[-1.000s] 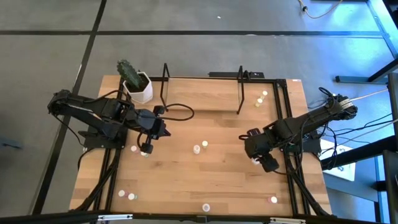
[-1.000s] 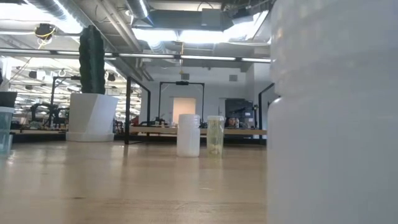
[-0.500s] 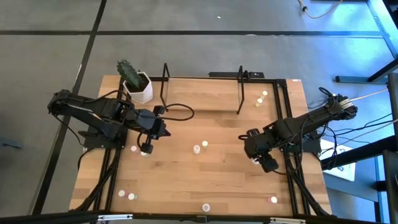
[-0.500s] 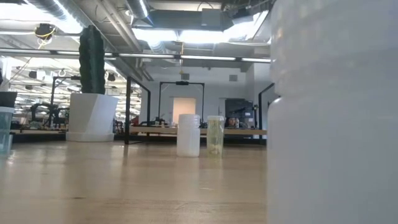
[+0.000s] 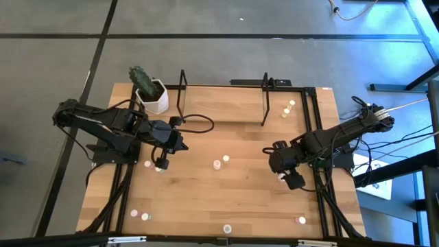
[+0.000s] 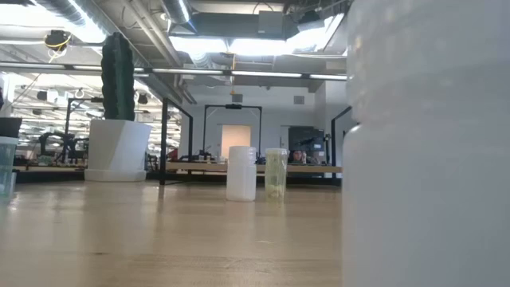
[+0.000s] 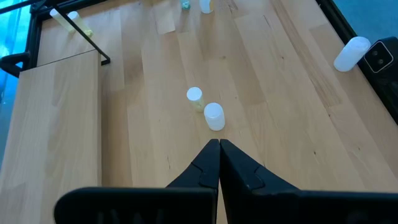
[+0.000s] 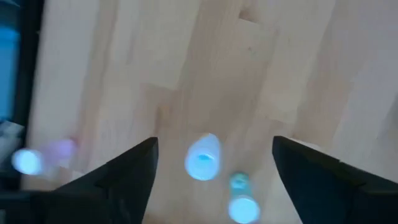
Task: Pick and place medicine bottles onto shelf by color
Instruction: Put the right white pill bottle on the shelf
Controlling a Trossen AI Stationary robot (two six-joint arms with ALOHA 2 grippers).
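The medicine bottles [image 5: 217, 164] lie scattered over the wooden tabletop [image 5: 233, 199] — two stand together near its middle, two more sit beside the shelf [image 5: 223, 96] at the far edge, and several dot the near edge. None stands on the shelf's wooden floor. The right gripper [image 5: 280, 176] hangs low over the tabletop's right side with its fingers spread wide, a whitish bottle [image 8: 203, 157] showing between them in its wrist view, not clamped. The left gripper [image 5: 163, 159] is at the left side, fingers pressed together and holding nothing — the bottles sit well below its tip. A cactus pot [image 5: 152, 96] stands at the far left corner
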